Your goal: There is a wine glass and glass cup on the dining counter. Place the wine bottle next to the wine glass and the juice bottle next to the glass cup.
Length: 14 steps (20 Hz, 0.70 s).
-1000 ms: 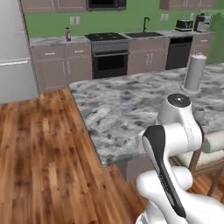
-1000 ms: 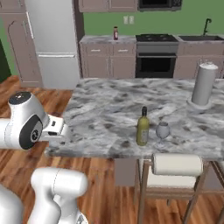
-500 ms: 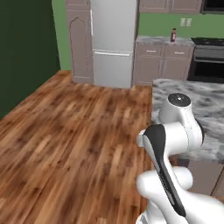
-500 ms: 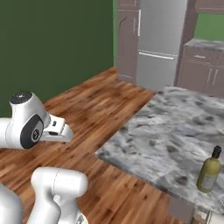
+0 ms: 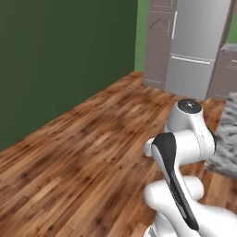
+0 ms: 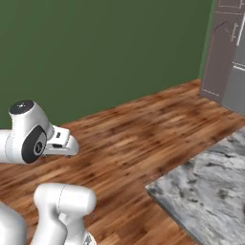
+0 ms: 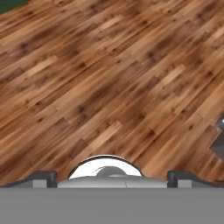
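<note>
The gripper (image 7: 112,177) stands at full spread with nothing between its fingers; in the hand view the two dark fingertips (image 7: 41,177) sit far apart at the bottom edge and the camera looks down on bare plank floor (image 7: 100,83). In the right base view the hand juts out from the arm's white wrist over the same wood floor, well off the dining counter (image 6: 210,191), whose marbled corner enters at the lower right. In the left base view a sliver of that counter shows at the right edge, just behind the arm's upper joint. Taking the dining counter as landmark: beyond its far end stand the tall grey refrigerator (image 5: 196,44) and a brown cabinet column (image 5: 157,41); away from it, across open floor, runs the dark green wall (image 5: 60,60). Neither bottle, nor the wine glass or glass cup, can be placed from these views, so whether either pairing is made cannot be told. Judged from the empty hand, the juice bottle has not been picked up, and no bottle is in carriage. The base faces mostly floor and wall, so it reads as being in transit rather than at a pick or place station. At least one fetch and one set-down appear to remain, possibly both.
</note>
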Motion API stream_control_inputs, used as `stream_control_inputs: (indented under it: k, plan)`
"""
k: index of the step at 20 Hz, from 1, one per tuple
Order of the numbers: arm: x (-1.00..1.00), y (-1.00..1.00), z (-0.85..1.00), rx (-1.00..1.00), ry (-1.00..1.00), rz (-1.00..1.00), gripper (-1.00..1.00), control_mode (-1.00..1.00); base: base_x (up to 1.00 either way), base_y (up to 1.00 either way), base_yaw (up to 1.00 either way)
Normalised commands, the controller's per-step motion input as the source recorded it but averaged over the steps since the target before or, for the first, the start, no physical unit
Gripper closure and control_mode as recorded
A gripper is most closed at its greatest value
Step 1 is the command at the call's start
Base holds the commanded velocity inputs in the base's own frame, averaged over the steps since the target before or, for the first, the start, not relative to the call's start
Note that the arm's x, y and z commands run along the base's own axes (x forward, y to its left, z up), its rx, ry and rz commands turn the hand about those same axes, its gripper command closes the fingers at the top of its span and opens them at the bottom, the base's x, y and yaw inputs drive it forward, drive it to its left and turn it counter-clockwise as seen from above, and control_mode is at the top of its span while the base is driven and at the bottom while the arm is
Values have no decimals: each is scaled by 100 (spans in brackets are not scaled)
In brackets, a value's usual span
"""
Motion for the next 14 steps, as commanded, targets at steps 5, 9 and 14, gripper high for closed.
stream_control_inputs:
  k: [5, 9, 14]
  plan:
    - [0, 0, 0, 0, 0, 0, -100, 100, 62, 25, -3]
    - [0, 0, 0, 0, 0, 0, -100, 100, 78, 16, -9]
    - [0, 0, 0, 0, 0, 0, -100, 100, 83, 12, -4]
